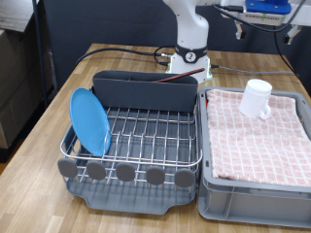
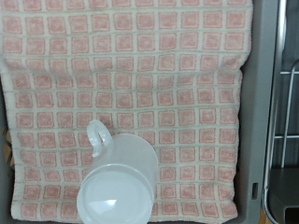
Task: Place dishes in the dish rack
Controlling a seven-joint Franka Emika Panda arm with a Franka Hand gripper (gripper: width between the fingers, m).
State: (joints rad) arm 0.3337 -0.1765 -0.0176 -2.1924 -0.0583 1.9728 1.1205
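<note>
The light-blue plate (image 1: 89, 120) stands on edge in the silver wire dish rack (image 1: 146, 146), at its end toward the exterior view's left. The reddish-brown wooden spoon (image 1: 181, 81) lies in the rack's dark grey caddy (image 1: 146, 89). The white mug (image 1: 257, 97) rests on the pink checkered cloth (image 1: 258, 136) in the grey bin, right of the rack. In the wrist view the mug (image 2: 117, 182) stands on the cloth (image 2: 140, 75), handle and open mouth showing. The gripper shows only in the exterior view; the wrist camera looks down from above the mug.
The grey bin (image 1: 253, 199) stands against the rack's side at the exterior view's right. The arm's white base (image 1: 191, 44) stands behind the caddy, with cables on the wooden table (image 1: 58, 97). Rack wires (image 2: 285, 103) show at the wrist view's edge.
</note>
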